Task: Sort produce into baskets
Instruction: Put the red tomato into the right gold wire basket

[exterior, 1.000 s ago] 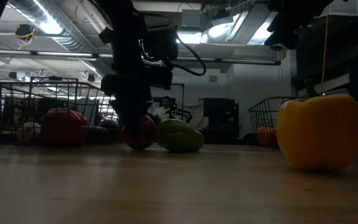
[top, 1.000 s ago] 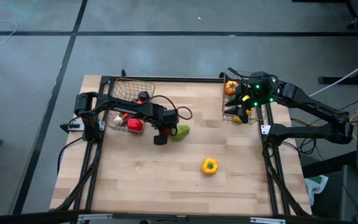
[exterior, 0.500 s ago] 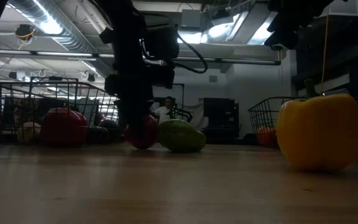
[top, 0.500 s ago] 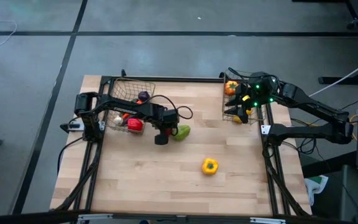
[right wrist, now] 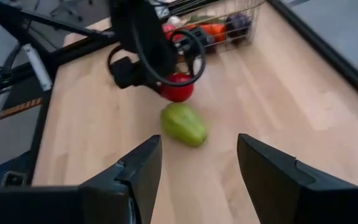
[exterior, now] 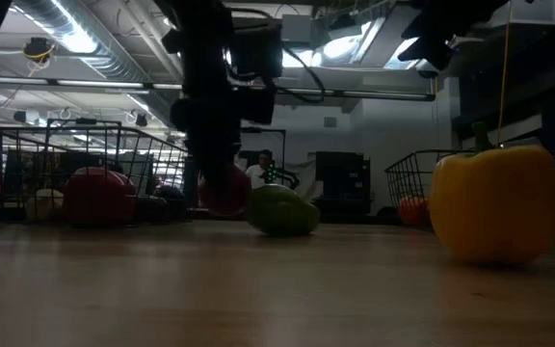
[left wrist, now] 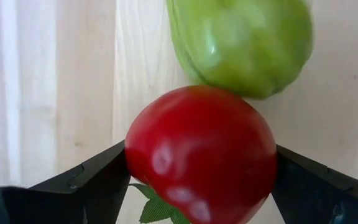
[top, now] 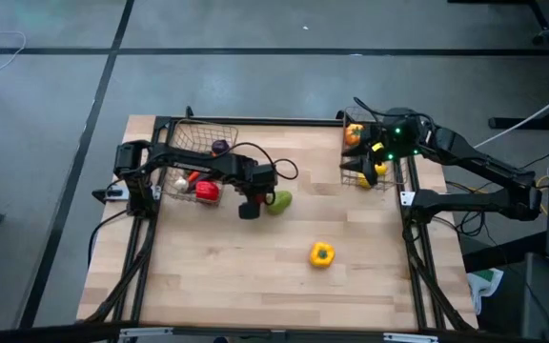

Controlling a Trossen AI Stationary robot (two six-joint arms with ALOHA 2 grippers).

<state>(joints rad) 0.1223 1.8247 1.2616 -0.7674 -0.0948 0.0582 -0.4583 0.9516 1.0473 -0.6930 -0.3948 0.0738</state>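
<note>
My left gripper (left wrist: 201, 163) stands near the table's middle left, shut on a round red produce piece (left wrist: 197, 149) with a green leaf. The low view shows this red piece (exterior: 224, 189) just above the wood. A green produce piece (top: 278, 201) lies on the table right beside it. A yellow pepper (top: 321, 254) stands alone nearer the front. The left basket (top: 181, 133) holds a red pepper (top: 206, 191) and a purple piece (top: 219, 147). My right gripper (right wrist: 197, 168) hovers open above the right basket (top: 349, 170). My left gripper pinches the red piece between its two fingers, one on each of its opposite rounded sides (left wrist: 134, 155). The fingers (left wrist: 92, 180) come from above, pointing steeply down. The piece hangs lifted clear, a little above the table, next to the green piece (left wrist: 241, 43).
The right basket holds orange (top: 354, 134) and yellow (top: 377, 170) pieces. Dark frame rails (top: 413, 248) run along the table's left and right sides. Bare wood lies across the middle and front around the yellow pepper (exterior: 496, 202).
My left gripper has risen a little with the red piece. The piece rested on the table beside the green one and now hangs just clear of the wood. The green piece and the yellow pepper have stayed where they were.
</note>
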